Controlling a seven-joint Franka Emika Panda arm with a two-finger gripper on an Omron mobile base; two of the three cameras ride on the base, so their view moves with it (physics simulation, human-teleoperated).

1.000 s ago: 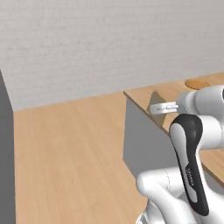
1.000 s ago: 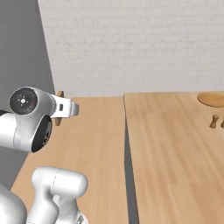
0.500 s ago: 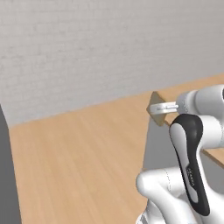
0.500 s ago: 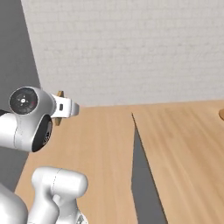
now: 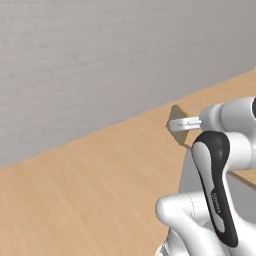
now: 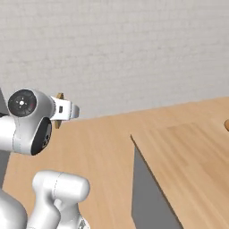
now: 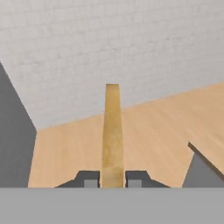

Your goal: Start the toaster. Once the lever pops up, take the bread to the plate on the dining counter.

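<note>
Fingers (image 7: 89,180) of the white arm's gripper (image 7: 112,180) stand clamped on the thin, pale tan square slice of bread (image 7: 112,135), which shows edge-on in the hand view as a narrow upright strip rising from between the two dark tips. From the left base view the slice (image 5: 176,125) shows as a tan diamond at the gripper (image 5: 181,124), held in the air above the light wood floor (image 5: 85,185); from the right base view a small tan corner of it (image 6: 58,96) pokes out behind the white hand (image 6: 67,110).

Ahead of the bread the floor runs wide and bare up to a long pale grey brick wall (image 6: 134,49). To the robot's right, the large light-wood dining table (image 6: 192,156) stands on a grey side panel, its far corner and straight left edge facing the arm, with an open strip of floor between that edge and the robot. That corner also shows at the lower right of the hand view (image 7: 203,168), well apart from the slice. A dark grey upright panel (image 7: 13,135) closes off the left side of the hand view.
</note>
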